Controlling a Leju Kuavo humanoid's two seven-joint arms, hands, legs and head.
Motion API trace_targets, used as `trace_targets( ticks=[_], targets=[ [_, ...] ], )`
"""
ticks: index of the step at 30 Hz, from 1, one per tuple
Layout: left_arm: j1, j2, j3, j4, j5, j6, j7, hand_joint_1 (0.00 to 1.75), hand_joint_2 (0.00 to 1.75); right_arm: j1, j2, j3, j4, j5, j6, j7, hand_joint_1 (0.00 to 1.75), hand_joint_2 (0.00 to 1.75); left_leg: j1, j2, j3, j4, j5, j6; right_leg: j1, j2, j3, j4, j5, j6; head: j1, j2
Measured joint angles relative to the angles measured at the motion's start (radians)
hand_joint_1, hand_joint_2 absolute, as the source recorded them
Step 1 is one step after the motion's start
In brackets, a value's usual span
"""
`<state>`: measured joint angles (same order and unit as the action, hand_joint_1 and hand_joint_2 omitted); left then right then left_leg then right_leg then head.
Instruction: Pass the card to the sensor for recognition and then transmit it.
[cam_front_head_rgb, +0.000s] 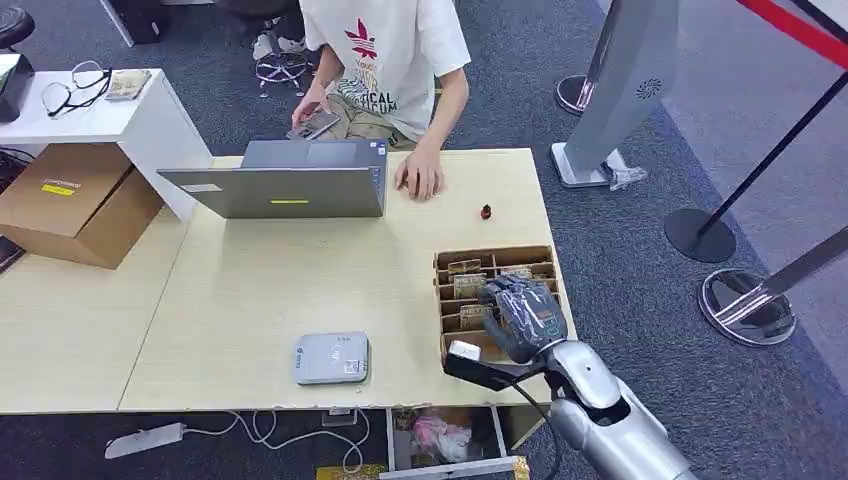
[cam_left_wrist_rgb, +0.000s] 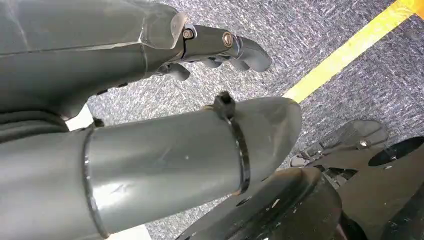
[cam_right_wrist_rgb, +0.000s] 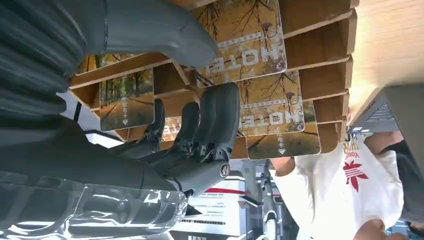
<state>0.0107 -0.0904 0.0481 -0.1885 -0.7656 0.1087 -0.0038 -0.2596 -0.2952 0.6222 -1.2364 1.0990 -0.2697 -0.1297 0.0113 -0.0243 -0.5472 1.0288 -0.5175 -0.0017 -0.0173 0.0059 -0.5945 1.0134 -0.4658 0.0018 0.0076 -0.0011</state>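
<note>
the cards (cam_right_wrist_rgb: 250, 37) are glossy rectangles printed with autumn trees and "hotel" (seen upside down), standing in a slotted cardboard box (cam_front_head_rgb: 545, 262) on the pale wood counter (cam_front_head_rgb: 250, 300). the right robot hand (cam_front_head_rgb: 522, 318) reaches into the box, thumb and fingers either side of one card; a firm grip cannot be told. the left robot hand (cam_left_wrist_rgb: 220, 47) hangs with fingers extended, holding nothing. a grey sensor (cam_front_head_rgb: 331, 358) lies nearby.

the right hand (cam_front_head_rgb: 523, 318) covers part of the cardboard card rack (cam_front_head_rgb: 497, 262) at the table's near right, so whether its fingers (cam_right_wrist_rgb: 218, 116) touch a card (cam_right_wrist_rgb: 245, 35) cannot be told; the thumb hides one corner of that card. the cards' small print is too small to read. the person (cam_front_head_rgb: 385, 60) at the far side is cut off above the shoulders. the small dark object (cam_front_head_rgb: 486, 211) near the person's hand is too small to identify. the left hand (cam_left_wrist_rgb: 220, 47) is cropped, but open and empty.
</note>
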Motion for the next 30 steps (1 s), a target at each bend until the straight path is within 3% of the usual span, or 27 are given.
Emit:
trace_targets(
  ticks=[8, 9, 12, 17, 18, 30],
  targets=[
    [0.0, 0.0, 0.0, 0.0, -0.009, -0.001, -0.007, 0.0, 0.0, -0.001, -0.01, 0.005, 0.0, -0.003, 0.008, 0.003, 0.99, 1.75, 0.0, 0.0, 0.0, 0.0, 0.0, 0.0, 0.0, 0.0, 0.0, 0.0, 0.0, 0.0, 0.0, 0.0],
    [0.0, 0.0, 0.0, 0.0, -0.009, -0.001, -0.007, 0.0, 0.0, -0.001, -0.01, 0.005, 0.0, -0.004, 0.01, 0.003, 0.91, 1.75, 0.0, 0.0, 0.0, 0.0, 0.0, 0.0, 0.0, 0.0, 0.0, 0.0, 0.0, 0.0, 0.0, 0.0],
    [0.0, 0.0, 0.0, 0.0, -0.01, -0.004, -0.007, 0.0, 0.0, -0.001, -0.011, 0.006, 0.0, -0.004, 0.016, 0.004, 0.94, 1.75, 0.0, 0.0, 0.0, 0.0, 0.0, 0.0, 0.0, 0.0, 0.0, 0.0, 0.0, 0.0, 0.0, 0.0],
    [0.0, 0.0, 0.0, 0.0, -0.012, -0.004, -0.007, 0.0, 0.0, -0.001, -0.011, 0.007, 0.0, -0.002, 0.029, 0.013, 1.19, 1.75, 0.0, 0.0, 0.0, 0.0, 0.0, 0.0, 0.0, 0.0, 0.0, 0.0, 0.0, 0.0, 0.0, 0.0],
    [0.0, 0.0, 0.0, 0.0, -0.013, -0.004, -0.007, 0.0, 0.0, -0.002, -0.011, 0.007, 0.0, -0.002, 0.031, 0.013, 1.33, 1.75, 0.0, 0.0, 0.0, 0.0, 0.0, 0.0, 0.0, 0.0, 0.0, 0.0, 0.0, 0.0, 0.0, 0.0],
    [0.0, 0.0, 0.0, 0.0, -0.014, -0.004, -0.007, 0.0, 0.0, -0.008, -0.011, 0.013, 0.0, -0.001, 0.037, 0.016, 1.52, 1.75, 0.0, 0.0, 0.0, 0.0, 0.0, 0.0, 0.0, 0.0, 0.0, 0.0, 0.0, 0.0, 0.0, 0.0]
  ],
)
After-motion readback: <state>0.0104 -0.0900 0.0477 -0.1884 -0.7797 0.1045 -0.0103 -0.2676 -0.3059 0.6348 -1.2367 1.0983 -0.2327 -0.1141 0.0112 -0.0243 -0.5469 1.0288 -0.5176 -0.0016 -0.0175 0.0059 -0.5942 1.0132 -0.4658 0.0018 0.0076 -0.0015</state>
